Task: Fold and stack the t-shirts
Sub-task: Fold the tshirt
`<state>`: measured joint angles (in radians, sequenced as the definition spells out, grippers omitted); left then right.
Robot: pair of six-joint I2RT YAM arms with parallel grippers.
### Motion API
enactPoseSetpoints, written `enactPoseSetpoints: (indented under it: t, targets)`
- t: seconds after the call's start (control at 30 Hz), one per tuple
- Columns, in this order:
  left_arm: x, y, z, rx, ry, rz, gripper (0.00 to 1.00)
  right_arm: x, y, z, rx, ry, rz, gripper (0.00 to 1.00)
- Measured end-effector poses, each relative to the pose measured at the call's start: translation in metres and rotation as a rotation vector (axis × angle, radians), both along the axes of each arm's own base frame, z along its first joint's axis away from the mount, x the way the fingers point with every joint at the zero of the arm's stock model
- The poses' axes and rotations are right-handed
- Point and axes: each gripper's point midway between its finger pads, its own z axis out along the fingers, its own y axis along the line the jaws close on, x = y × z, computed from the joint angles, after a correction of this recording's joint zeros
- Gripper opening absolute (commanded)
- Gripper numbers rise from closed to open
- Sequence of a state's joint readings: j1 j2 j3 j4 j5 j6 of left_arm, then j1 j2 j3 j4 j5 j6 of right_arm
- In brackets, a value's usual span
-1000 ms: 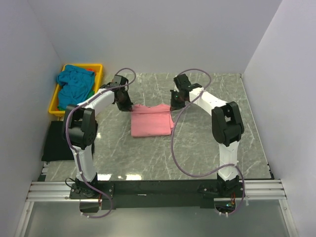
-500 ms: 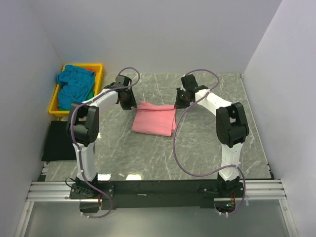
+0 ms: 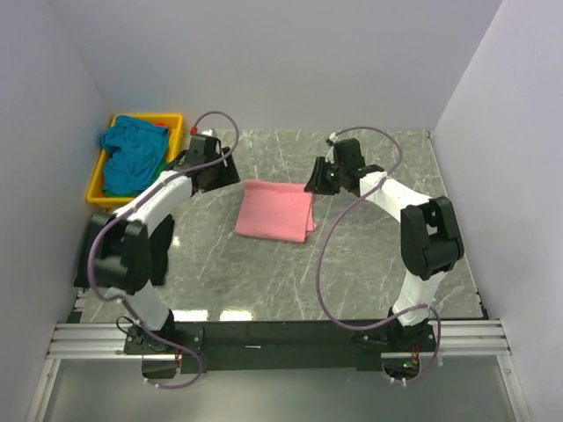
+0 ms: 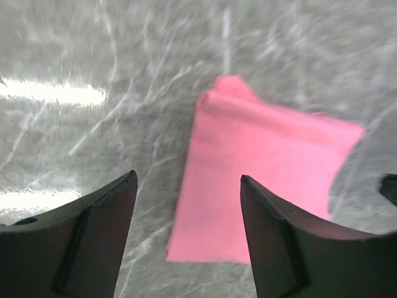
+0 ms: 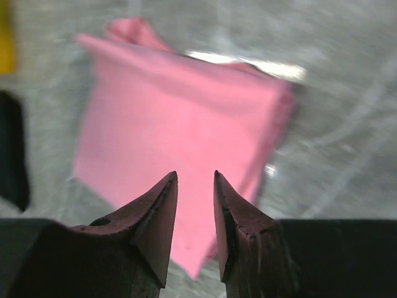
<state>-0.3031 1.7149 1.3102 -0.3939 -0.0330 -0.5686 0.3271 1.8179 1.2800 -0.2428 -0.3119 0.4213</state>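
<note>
A salmon pink t-shirt [image 3: 275, 211] lies folded in a rectangle on the grey marble table [image 3: 369, 255]. My left gripper [image 3: 215, 172] hovers just off its far left corner, jaws wide open and empty. In the left wrist view the pink t-shirt [image 4: 267, 174] lies beyond the open left gripper [image 4: 187, 177]. My right gripper [image 3: 318, 179] hangs at the shirt's far right corner. In the right wrist view the pink t-shirt [image 5: 180, 118] lies under the right gripper [image 5: 195, 174], whose jaws stand a little apart with nothing between them. A crumpled teal t-shirt [image 3: 132, 151] fills the yellow tray.
The yellow tray [image 3: 95, 181] stands at the far left by the wall, with a bit of orange-red cloth [image 3: 162, 126] at its back. A black mat [image 3: 98, 255] lies in front of it. White walls close in three sides.
Both grippers have opened and let go of the pink t-shirt. They have drawn back from its far corners, both upward. The shirt does not lie flat yet.
</note>
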Motion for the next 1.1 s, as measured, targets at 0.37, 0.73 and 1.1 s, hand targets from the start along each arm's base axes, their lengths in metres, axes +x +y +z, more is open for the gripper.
enactPoseSetpoints:
  t: [0.37,0.73,1.1]
  targets:
    - [0.027,-0.054,-0.004,-0.128,-0.057,-0.188,0.49,0.012,0.054,-0.010,0.300,-0.006,0.190,0.37]
    - [0.097,-0.099,-0.081,-0.182,0.014,-0.276,0.47,0.052,0.017,-0.065,0.541,0.167,-0.009,0.37]
    - [0.106,-0.094,-0.086,-0.242,0.023,-0.218,0.53,0.072,0.008,-0.058,0.568,0.181,-0.057,0.38]
